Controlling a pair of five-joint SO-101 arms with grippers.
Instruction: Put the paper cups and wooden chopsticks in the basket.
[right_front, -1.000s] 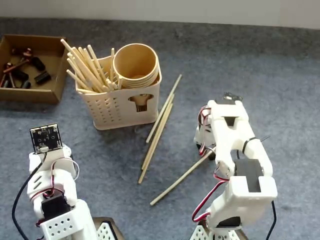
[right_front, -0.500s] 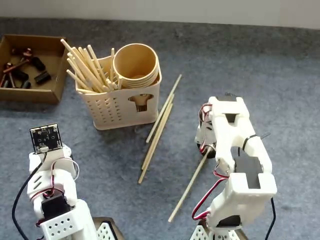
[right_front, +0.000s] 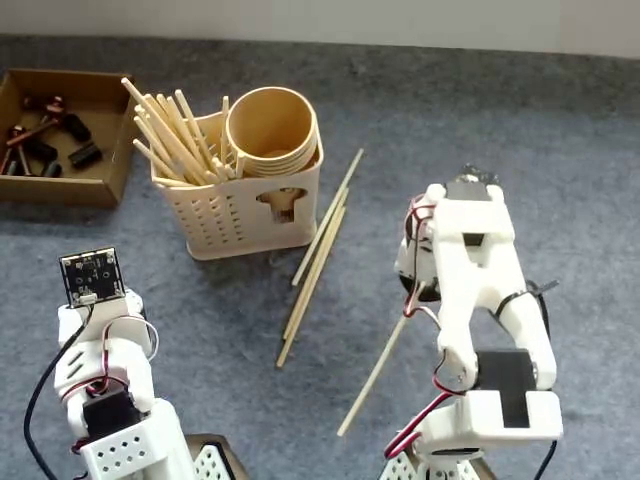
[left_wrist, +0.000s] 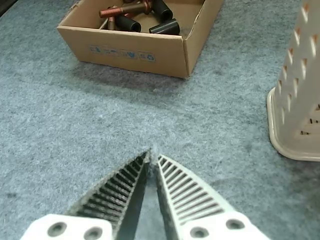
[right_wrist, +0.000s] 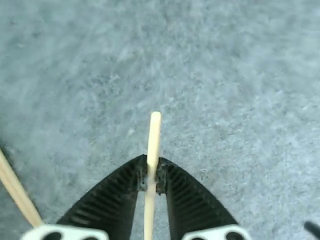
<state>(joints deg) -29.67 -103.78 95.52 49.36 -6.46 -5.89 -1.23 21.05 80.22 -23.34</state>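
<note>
Wooden chopstick (right_wrist: 154, 131) clamped near one end by right fingers (right_wrist: 125, 190); left fingers (left_wrist: 120, 190) closed, empty. Should lift clear, tip upright over basket (right_front: 240, 215).

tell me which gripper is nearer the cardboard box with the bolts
Left. The left gripper, shut, points toward the cardboard box, nothing between them; the right gripper, clamped on a chopstick, is on the basket's far side from it.

High camera looks down; low right wrist camera does too; left faces forward, sharing the basket (left_wrist: 300, 100).
</note>
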